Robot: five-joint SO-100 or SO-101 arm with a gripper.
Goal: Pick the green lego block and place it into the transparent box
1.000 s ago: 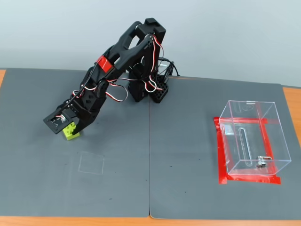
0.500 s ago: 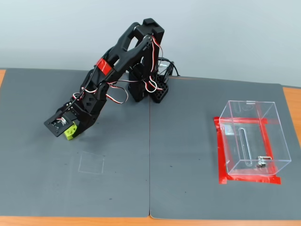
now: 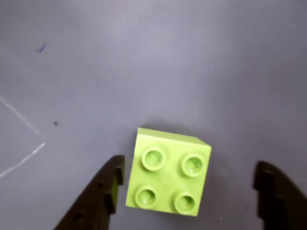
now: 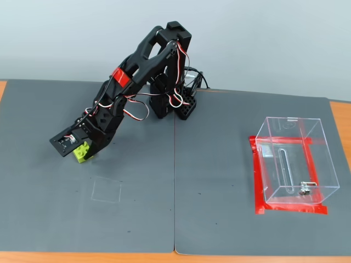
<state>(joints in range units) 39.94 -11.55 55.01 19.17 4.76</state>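
The green lego block (image 3: 168, 172) lies studs-up on the grey mat, between my gripper's (image 3: 189, 168) two black fingers in the wrist view. The left finger (image 3: 100, 196) sits right beside the block's left edge; the right finger (image 3: 278, 196) stands well clear of it, so the gripper is open. In the fixed view the gripper (image 4: 82, 150) reaches down at the left of the mat over the green lego block (image 4: 83, 153). The transparent box (image 4: 293, 159) stands far to the right, edged by red tape (image 4: 258, 181), with nothing but its small metal fitting inside.
The arm's base (image 4: 170, 104) stands at the back middle of the grey mat (image 4: 219, 219). A faint square outline (image 4: 107, 190) is drawn on the mat just in front of the block. Wooden table edges show at the far left, right and front.
The gripper head has barely moved, staying low over the block. The block stays at about the same spot on the mat.
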